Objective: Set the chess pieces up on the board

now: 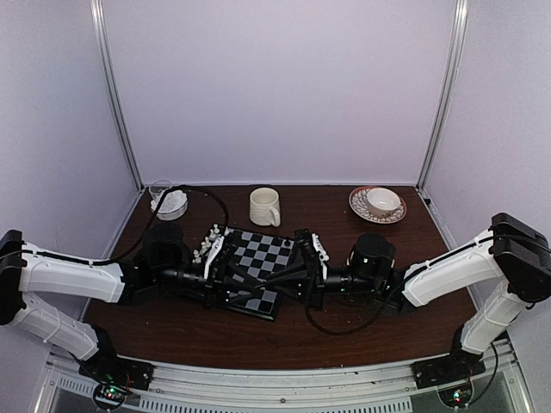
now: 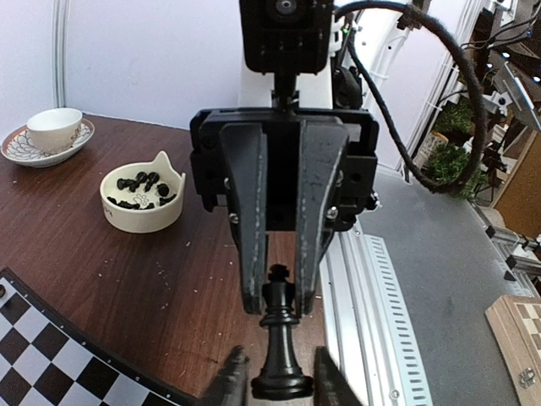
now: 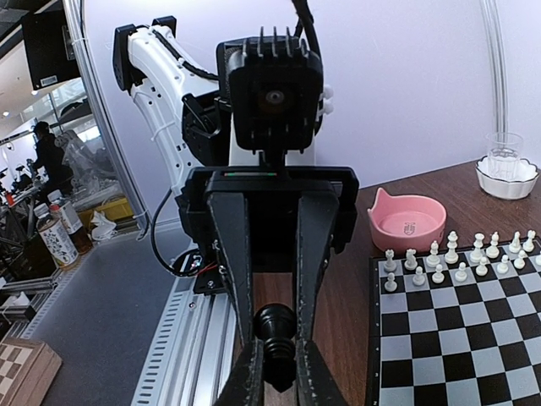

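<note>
Surface [image 1: 172, 325]: dark brown wood, with both arms reaching in over its middle. Board [image 1: 258, 251]: small square of black and pale grey checks with a thin black rim, lying flat at the centre of the surface beneath the two wrists. White chess pieces [image 3: 452, 247]: standing upright in two rows on the squares along the board's left edge. Black chess piece [image 2: 279, 338]: tall, with a small cross-like top. It is held clear of the surface between the two arms, about over the near half of the board, with its base toward the left arm and its head toward the right arm. Left fingers [image 2: 235, 376]: opening around the black chess piece's round base, letting it go. Right fingers [image 3: 249, 372]: closed narrowly on the head end of the same piece, pinching it from the opposite direction. Black chess pieces [image 2: 139, 182]: a loose heap lying in the cat-eared bowl [image 2: 162, 216], which is white and sits on the surface right of the board. Pink bowl [image 3: 407, 222]: shallow, on the surface just beside the board's left edge. White fluted bowl [image 1: 160, 186]: at the far left corner, with a clear glass in it. Mug [image 1: 264, 206]: cream, upright, beyond the board's far edge. Cup and saucer [image 1: 379, 204]: patterned, at the far right, well apart from the board.
</note>
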